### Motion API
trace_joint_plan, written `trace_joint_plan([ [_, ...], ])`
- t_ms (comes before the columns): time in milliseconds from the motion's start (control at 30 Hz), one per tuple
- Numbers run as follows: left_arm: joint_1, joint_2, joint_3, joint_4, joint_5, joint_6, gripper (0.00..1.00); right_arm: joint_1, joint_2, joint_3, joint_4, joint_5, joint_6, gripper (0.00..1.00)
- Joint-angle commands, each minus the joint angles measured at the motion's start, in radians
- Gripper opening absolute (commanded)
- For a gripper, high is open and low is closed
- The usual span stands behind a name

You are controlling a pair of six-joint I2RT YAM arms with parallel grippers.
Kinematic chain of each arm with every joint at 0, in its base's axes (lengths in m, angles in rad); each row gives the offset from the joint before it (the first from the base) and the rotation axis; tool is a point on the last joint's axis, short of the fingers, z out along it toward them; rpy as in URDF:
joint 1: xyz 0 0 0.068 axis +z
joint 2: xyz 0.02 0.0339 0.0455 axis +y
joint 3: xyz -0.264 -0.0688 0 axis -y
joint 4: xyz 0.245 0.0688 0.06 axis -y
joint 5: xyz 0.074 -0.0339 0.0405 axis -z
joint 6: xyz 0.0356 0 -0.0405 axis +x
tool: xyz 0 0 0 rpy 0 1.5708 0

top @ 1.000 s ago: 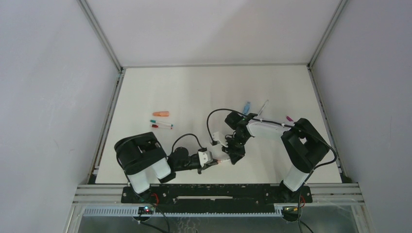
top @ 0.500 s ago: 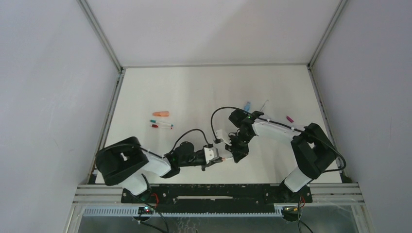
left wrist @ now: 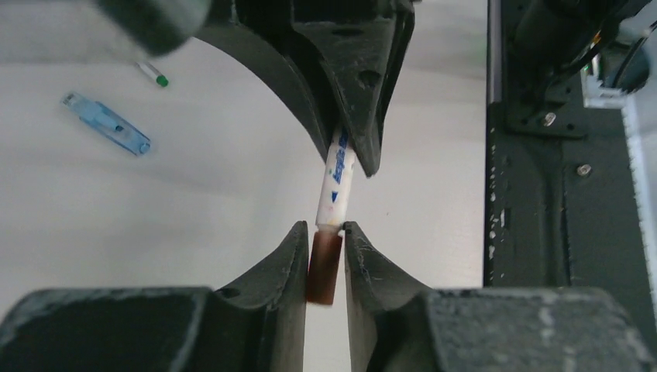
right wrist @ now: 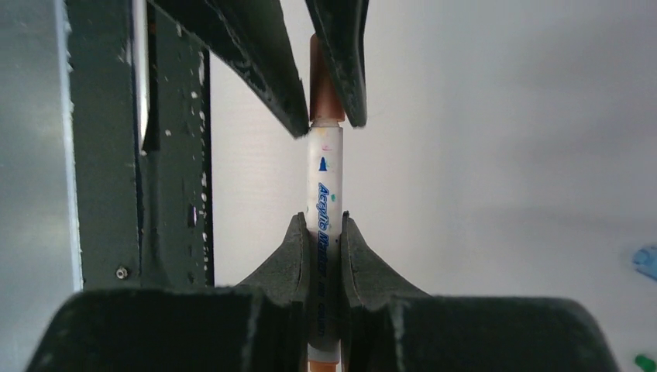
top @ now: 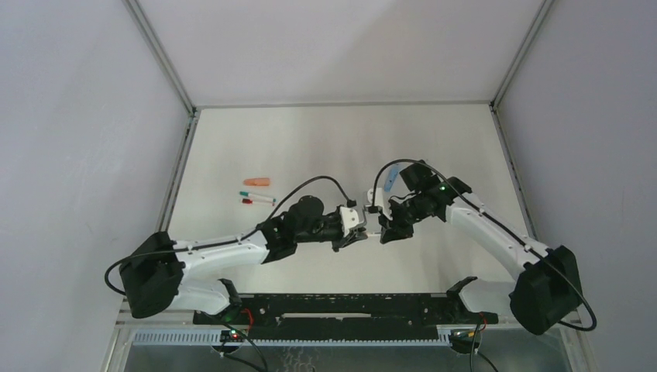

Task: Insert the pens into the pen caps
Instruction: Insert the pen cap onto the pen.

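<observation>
Here, the left gripper (left wrist: 325,232) opens around a reddish-brown cap (left wrist: 324,267). The right gripper (right wrist: 323,225) clenches the white pen (right wrist: 323,178), whose end meets the cap's mouth above mid-table (top: 310,147). A slight tilt between the two could jam the joint or slide either grip. The table's edges and the light blue tool (left wrist: 107,124) lie well apart.

Seen from above at mid-frame, the left gripper (left wrist: 324,232) and right gripper (right wrist: 323,225) met tip to tip, enclosing a white marker pen (left wrist: 337,174) and reddish-brown plastic cap (left wrist: 324,271) and barring the middle. A salmon-orange plastic cap (top: 256,182) and two slim white pens (top: 259,195) crowded centre left. A light blue plastic tool (top: 393,175) lay just above the grippers. The upper half of the white surface (top: 333,132) lay open.
</observation>
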Motion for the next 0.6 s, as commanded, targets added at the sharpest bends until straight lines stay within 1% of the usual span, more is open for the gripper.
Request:
trace_joint_plan([
  [0,-0.013,-0.028,0.142,-0.183,-0.03,-0.032,0.27,-0.015,-0.08,0.0,0.088,-0.249,-0.024,0.0],
  [167,-0.013,-0.069,0.184,-0.226,-0.048,-0.056,0.36,-0.055,-0.119,-0.006,0.09,-0.274,-0.022,0.0],
  [367,-0.018,-0.179,0.185,-0.227,-0.115,-0.077,0.53,-0.075,-0.148,-0.011,0.09,-0.297,-0.027,0.0],
  [533,-0.023,-0.283,0.163,-0.208,-0.166,-0.095,0.69,-0.078,-0.157,-0.013,0.085,-0.316,-0.036,0.0],
  [567,-0.023,-0.301,0.156,-0.198,-0.17,-0.099,0.71,-0.078,-0.158,-0.013,0.085,-0.318,-0.037,0.0],
])
